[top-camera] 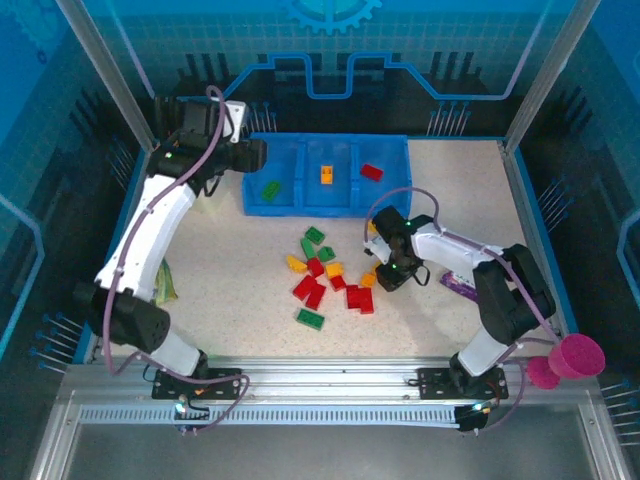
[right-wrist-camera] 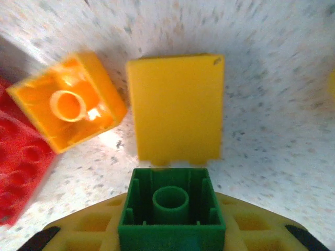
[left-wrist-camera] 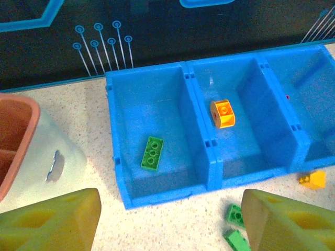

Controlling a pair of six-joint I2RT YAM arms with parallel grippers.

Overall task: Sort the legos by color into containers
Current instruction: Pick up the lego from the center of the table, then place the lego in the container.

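Top external view: blue tray [top-camera: 300, 210] stood at the far side of the desk [top-camera: 230, 270], with three compartments side by side.
Left compartment [left-wrist-camera: 162, 99]: one flat green lego [left-wrist-camera: 152, 153] lay on the floor.
Middle compartment [left-wrist-camera: 243, 149]: one orange lego [left-wrist-camera: 223, 113] stood on edge.
Right compartment [left-wrist-camera: 309, 99]: one red lego [top-camera: 372, 171] lay inside.
Loose legos [top-camera: 325, 285]: red, green and orange-yellow pieces lay scattered mid-desk, in front of the tray.
Left pincer [left-wrist-camera: 170, 222]: fingers spread wide with nothing between them; it hovered before the tray's left end.
Right pincer [top-camera: 385, 262]: closed narrow on a square green lego [right-wrist-camera: 171, 209], hollow underside toward the wrist camera, at the right edge of the pile.
Beside the grip: a yellow lego [right-wrist-camera: 177, 107] lay on its side and an upturned orange lego [right-wrist-camera: 68, 107] rested on the desk.
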